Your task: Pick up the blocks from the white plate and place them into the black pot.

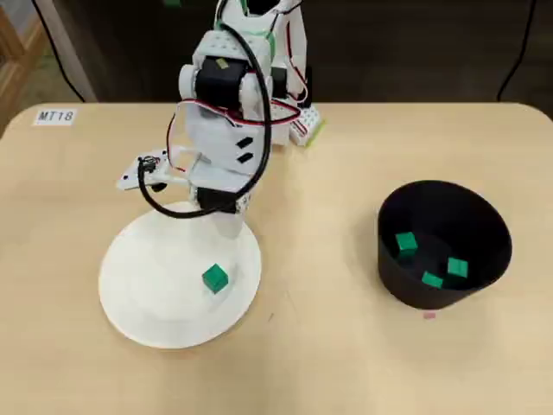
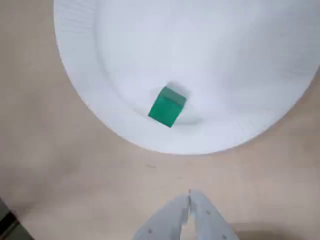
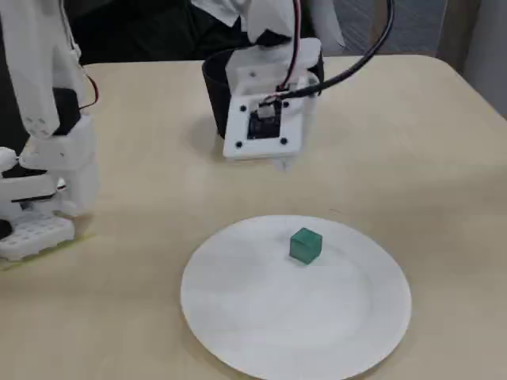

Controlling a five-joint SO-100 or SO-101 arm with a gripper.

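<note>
One green block lies on the white plate, right of the plate's middle. It also shows in the wrist view and the fixed view. The black pot stands to the right and holds three green blocks. My gripper is shut and empty, with its fingertips together. It hovers over the table just beyond the plate's edge, apart from the block. In the fixed view the gripper hides most of the pot behind it.
The white arm base stands at the table's back edge, and in the fixed view it is at the left. A label reading MT18 sits at the back left corner. A small pink mark lies in front of the pot.
</note>
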